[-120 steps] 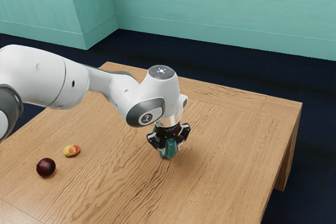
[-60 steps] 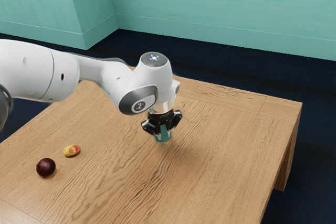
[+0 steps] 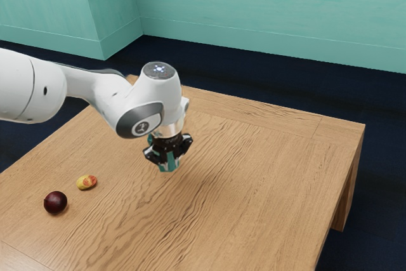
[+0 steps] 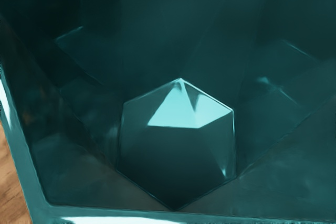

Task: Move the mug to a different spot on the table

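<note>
Gripper (image 3: 167,162) moved, teal mug (image 4: 176,145) (mostly hidden) clamped

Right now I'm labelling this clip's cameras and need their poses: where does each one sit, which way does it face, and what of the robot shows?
Exterior view: beside and above the arm, looking down across the wooden table; the white arm enters from this view's left, its claw shut on the teal mug.
Wrist view: on the hand, looking down into the mug's faceted inside, past a sliver of table.
Shared: the mug and the table.
</note>
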Controlling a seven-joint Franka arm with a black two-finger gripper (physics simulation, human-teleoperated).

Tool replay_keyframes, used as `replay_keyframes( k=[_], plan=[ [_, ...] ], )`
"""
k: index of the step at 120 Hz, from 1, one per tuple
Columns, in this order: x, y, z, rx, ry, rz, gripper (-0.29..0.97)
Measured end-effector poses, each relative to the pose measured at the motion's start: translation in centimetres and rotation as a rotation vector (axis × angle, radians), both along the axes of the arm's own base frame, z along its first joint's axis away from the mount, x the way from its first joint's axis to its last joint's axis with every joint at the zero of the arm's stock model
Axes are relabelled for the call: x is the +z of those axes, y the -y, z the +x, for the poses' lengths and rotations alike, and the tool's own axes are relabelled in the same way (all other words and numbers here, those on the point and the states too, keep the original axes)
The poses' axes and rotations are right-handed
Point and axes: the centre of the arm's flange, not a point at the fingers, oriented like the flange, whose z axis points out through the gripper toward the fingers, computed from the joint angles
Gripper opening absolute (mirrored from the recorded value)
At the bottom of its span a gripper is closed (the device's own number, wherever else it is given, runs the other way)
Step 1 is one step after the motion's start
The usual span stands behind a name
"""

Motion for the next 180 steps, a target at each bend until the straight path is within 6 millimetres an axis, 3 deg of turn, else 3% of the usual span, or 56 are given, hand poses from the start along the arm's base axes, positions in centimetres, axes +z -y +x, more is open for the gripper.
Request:
replay_keyframes(
  k=[19,51,67,88,107,124,162,180],
  plan=[
    [-0.8,-0.4,-2.5,0.021,-0.014,-0.005,-0.04],
    [-1.3,-0.6,-2.8,0.012,0.025,0.056,-0.05],
    [-3.2,-1.5,-4.2,0.038,0.018,0.079,-0.04],
    [-3.5,-1.4,-4.4,0.079,0.049,0.069,-0.03],
    [-3.5,-1.3,-4.3,0.117,0.072,0.054,0.31],
    [-3.6,-1.2,-4.2,0.147,0.085,0.045,0.49],
    [-3.1,-1.3,-5.3,0.202,0.103,0.028,0.64],
    [-0.1,-1.4,-6.7,0.225,0.152,0.007,0.66]
  ],
)
